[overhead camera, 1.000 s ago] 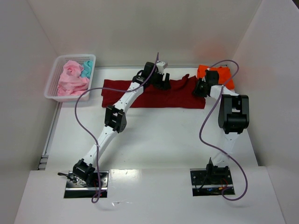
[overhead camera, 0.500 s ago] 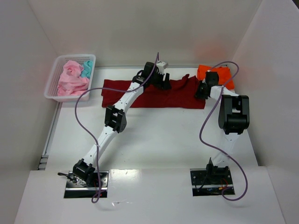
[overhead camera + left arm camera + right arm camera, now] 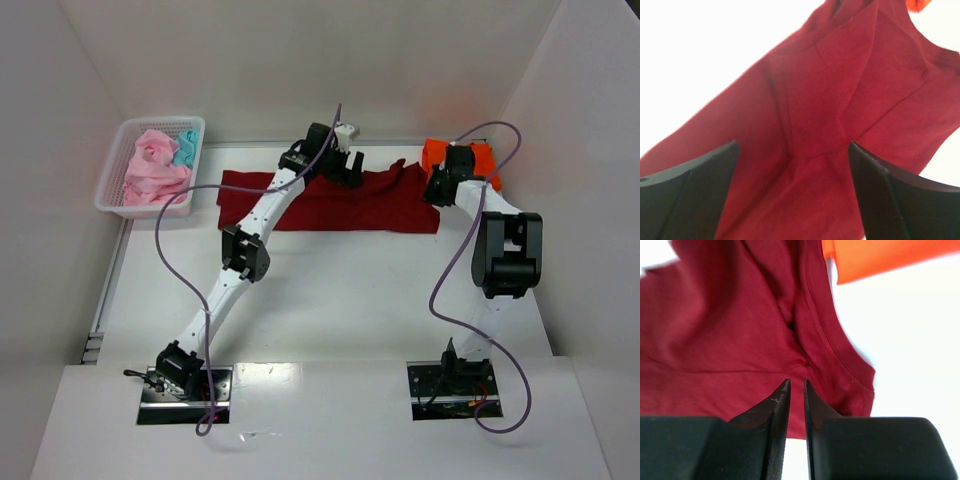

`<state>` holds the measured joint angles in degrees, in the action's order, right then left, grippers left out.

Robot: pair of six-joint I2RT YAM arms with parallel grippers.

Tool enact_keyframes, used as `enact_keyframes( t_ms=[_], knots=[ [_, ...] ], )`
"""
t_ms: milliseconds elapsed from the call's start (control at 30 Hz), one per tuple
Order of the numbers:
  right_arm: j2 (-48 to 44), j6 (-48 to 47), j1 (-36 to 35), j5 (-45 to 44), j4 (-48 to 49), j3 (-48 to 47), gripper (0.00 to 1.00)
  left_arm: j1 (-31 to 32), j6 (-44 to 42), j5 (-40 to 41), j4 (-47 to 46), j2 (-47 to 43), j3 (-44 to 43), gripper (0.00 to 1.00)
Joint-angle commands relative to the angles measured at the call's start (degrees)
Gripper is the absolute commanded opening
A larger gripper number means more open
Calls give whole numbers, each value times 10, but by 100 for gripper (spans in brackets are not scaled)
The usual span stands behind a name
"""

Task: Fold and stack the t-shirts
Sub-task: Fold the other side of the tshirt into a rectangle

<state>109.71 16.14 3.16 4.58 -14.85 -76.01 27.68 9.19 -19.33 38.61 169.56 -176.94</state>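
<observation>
Top external view: the red shirt (image 3: 330, 205) lies spread flat across the far part of the table (image 3: 350, 290), long side running left to right. The orange shirt (image 3: 433, 153) lies at the far right, just beside the red shirt's right end. The basket (image 3: 115, 190) stands at the far left and holds the pink shirts (image 3: 150, 170) in a bunched heap, with the teal shirt (image 3: 186, 150) against its far right wall.

The left arm reaches diagonally over the table. The left gripper (image 3: 345, 172) is over the far edge of the red shirt, near its middle. The right arm is bent back on itself. The right gripper (image 3: 437, 190) is at the red shirt's right end, next to the orange shirt.

Left wrist view: both fingers (image 3: 710, 170) stand wide apart, with nothing clamped between them. Creased red cloth fills the space beyond them, and a corner of orange cloth shows at the top right.

Right wrist view: the jaws are narrow, leaving only a thin slit. The tips point at a pucker of folds near the red shirt's hemmed edge. It cannot be determined whether cloth is pinched in the slit. The orange shirt shows at the top right, and bare table lies to the right of the hem.
</observation>
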Motion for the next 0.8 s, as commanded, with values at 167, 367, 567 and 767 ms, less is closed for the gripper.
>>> enact_keyframes(
  t_ms=[167, 367, 567, 767],
  knots=[
    [-99, -10, 2, 74, 14, -35, 43, -3, -64, 194, 88, -262, 90, 100],
    [-93, -2, 2, 99, 69, 14, 46, -3, -49, 327, 129, -452, 250, 100],
    [-89, 13, 2, 106, 55, 9, 40, -3, -18, 418, 119, -632, 496, 100],
    [-106, 14, 2, 112, 62, 36, 46, -16, 16, 379, -93, -880, 861, 100]
  ],
)
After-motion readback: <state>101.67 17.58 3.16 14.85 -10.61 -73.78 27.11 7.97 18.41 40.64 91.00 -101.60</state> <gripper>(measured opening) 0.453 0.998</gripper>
